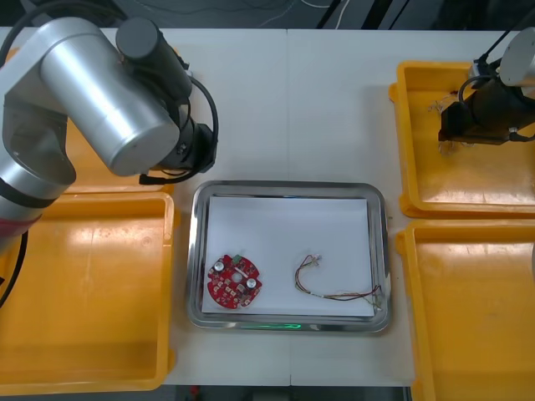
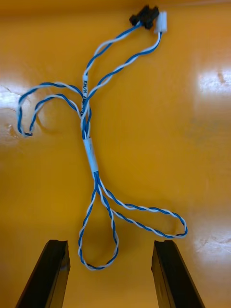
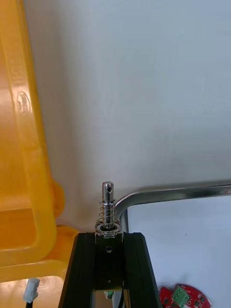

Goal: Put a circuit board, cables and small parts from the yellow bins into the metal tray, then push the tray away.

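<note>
My left tool [image 3: 109,237] is pressed together on a small metal part [image 3: 109,204], a shiny pin with a spring around it that stands up from between the black fingers. It hangs over the light surface [image 3: 134,86], just outside the far left corner of the shiny metal tray [image 3: 183,193], which is white inside. My right tool [image 2: 108,269] is spread wide over the floor of the far right yellow bin [image 1: 403,125]. The near loop of the twisted blue and white cable [image 2: 91,159] reaches in between its fingertips and is not yet gripped.

The round red circuit board [image 1: 235,282] and a thin red and yellow cable [image 1: 334,286] lie apart on the tray's white floor. So I judge the board and one cable done and the metal part close to delivery. The blue and white cable is yet to be lifted and carried over, and the final push of the tray has not begun.

In the front view my left arm covers its own tool and much of the far left yellow bin [image 1: 84,159]. The near right yellow bin [image 1: 418,251] is cut off at the edge, so I cannot tell what it holds. I also cannot tell how high the right tool sits above the cable.
</note>
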Robot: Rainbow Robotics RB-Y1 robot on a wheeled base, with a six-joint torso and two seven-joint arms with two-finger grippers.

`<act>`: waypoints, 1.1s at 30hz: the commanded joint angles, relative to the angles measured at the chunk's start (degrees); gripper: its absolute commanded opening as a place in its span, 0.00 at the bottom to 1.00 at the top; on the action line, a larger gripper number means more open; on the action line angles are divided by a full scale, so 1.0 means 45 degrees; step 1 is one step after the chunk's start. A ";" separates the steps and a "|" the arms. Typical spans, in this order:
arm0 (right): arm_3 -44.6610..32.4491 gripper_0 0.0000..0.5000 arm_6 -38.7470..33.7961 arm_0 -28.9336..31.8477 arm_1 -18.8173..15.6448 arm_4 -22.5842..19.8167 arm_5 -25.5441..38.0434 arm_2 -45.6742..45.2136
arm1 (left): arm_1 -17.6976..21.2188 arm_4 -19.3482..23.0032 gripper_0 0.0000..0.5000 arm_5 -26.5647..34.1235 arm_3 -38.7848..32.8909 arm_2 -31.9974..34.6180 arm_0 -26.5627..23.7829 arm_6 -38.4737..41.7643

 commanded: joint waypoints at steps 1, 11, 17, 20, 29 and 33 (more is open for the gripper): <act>0.0194 1.00 -0.0484 -0.0590 0.0136 -0.0057 -0.0165 0.0196 | -0.0225 -0.0460 0.00 -0.0567 -0.0488 -0.0805 0.0306 0.0499; 0.0976 1.00 -0.0679 -0.0571 0.0292 -0.0213 -0.0790 0.0372 | -0.0186 -0.0792 0.00 -0.1935 -0.0469 -0.2563 0.0364 0.2569; 0.1444 1.00 -0.0758 -0.0551 0.0448 -0.0272 -0.1357 0.0391 | -0.0049 -0.0792 0.00 -0.2247 -0.0449 -0.3383 0.0364 0.3370; 0.1464 1.00 -0.0797 -0.0551 0.0448 -0.0291 -0.1376 0.0586 | -0.0030 -0.0772 0.00 -0.2247 -0.0410 -0.3755 0.0384 0.3448; 0.1464 0.57 -0.0836 -0.0512 0.0448 -0.0350 -0.1337 0.0762 | -0.0049 -0.0850 0.00 -0.2696 0.0176 -0.4692 0.0384 0.3702; 0.1484 0.00 -0.0836 -0.0512 0.0448 -0.0369 -0.1337 0.0801 | -0.0167 -0.1007 0.00 -0.2950 0.0586 -0.4907 0.0384 0.3722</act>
